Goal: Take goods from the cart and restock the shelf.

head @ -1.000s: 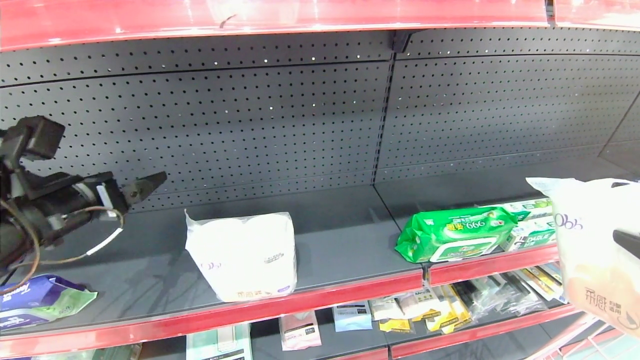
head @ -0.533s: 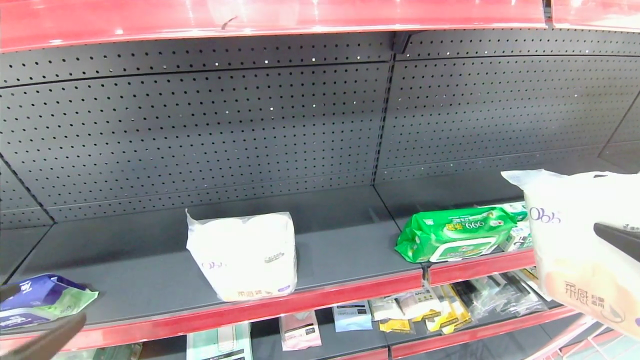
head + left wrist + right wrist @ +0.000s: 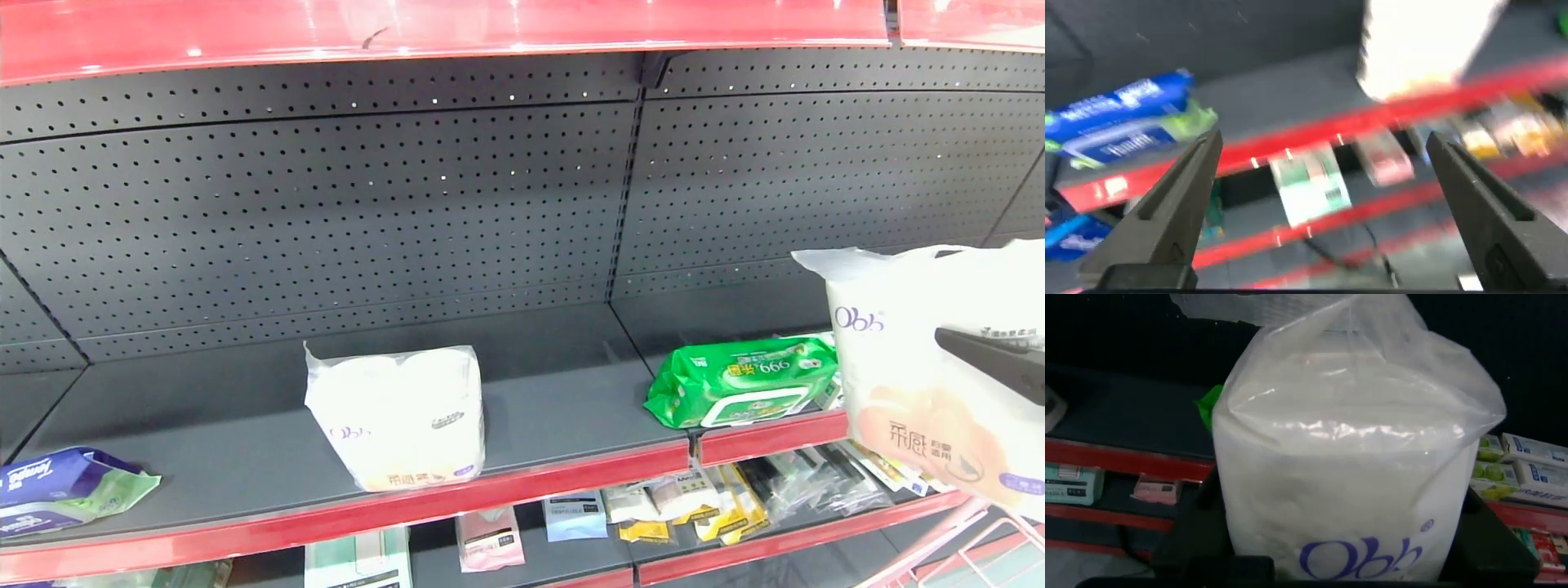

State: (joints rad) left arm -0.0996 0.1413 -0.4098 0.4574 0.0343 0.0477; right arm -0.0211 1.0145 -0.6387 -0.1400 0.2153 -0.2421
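**Right arm has a tissue pack, left arm empty**

- Right gripper (image 3: 1343,535) is clamped on the held tissue pack (image 3: 931,376). One dark finger (image 3: 992,359) lies across the pack's near face. In the right wrist view the fingers sit on either side of the bag, pressed against it.
- The held pack is at 4 o'clock in the head view, upright, with the loose bag top pointing up. It overlaps the red front rail of the shelf (image 3: 245,457) in the right bay. Cannot tell whether it is over the shelf or in front of it.
- Left gripper (image 3: 1323,204) has its fingers spread wide with nothing between them. Its camera looks at the shelf front, but the picture is too smeared for detail.
- Shelved tissue pack (image 3: 397,420) is at 7 o'clock, upright at the front edge of the left bay.
- Green wipes pack (image 3: 739,380) lies flat at 9 o'clock of the held pack, just beside it in the view and well apart from the shelved pack.
- Blue-green wipes pack (image 3: 69,486) is at 8 o'clock, lying at the far left of the shelf.
- Lower shelf (image 3: 522,572) carries small flat packets.
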